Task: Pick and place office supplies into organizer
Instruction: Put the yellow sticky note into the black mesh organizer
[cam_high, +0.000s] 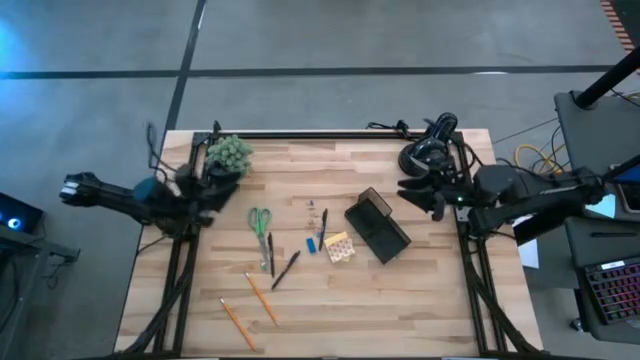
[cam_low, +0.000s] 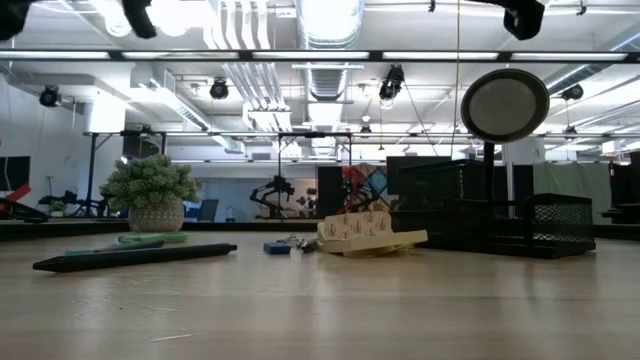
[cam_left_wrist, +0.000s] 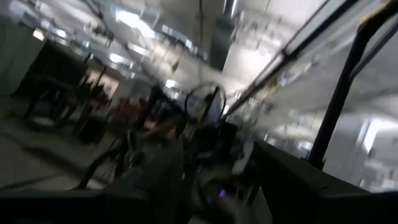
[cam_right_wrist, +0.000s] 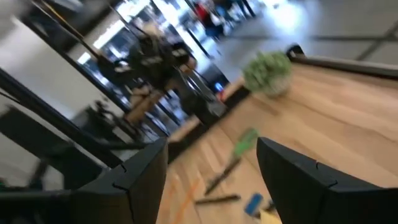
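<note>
My right pincer (cam_high: 425, 195) hangs at the right edge of the table (cam_high: 420, 300), just beside the black lamp (cam_high: 428, 150), its fingers about half open with nothing between them. My left pincer (cam_high: 205, 195) moves fast at the left edge, close to the potted plant (cam_high: 230, 153); I cannot tell how its fingers stand.

Outward from my right pincer the nearest thing is the organizer (cam_high: 378, 226), a black box lying at an angle near the table's middle. Just beside it lies the yellow sticky pad (cam_high: 339, 247), then a small blue piece (cam_high: 310, 245) and a few tiny bits I cannot make out. Farther left are the green-handled scissors (cam_high: 261, 221) and a dark pen (cam_high: 286, 269), and nearer the front edge two orange pencils (cam_high: 262, 298), well apart from the box. Nothing looks to be in the organizer yet, so I judge the task barely begun.

What worries me:
- The lamp's head stands close by my right arm; a careless swing could knock it over.
- The sticky pad is thin and flat, so my fingers might slide over it or push it against the box.
- The pencils are round and could roll away if nudged.
- If both arms reach toward the middle at once, they could collide.
</note>
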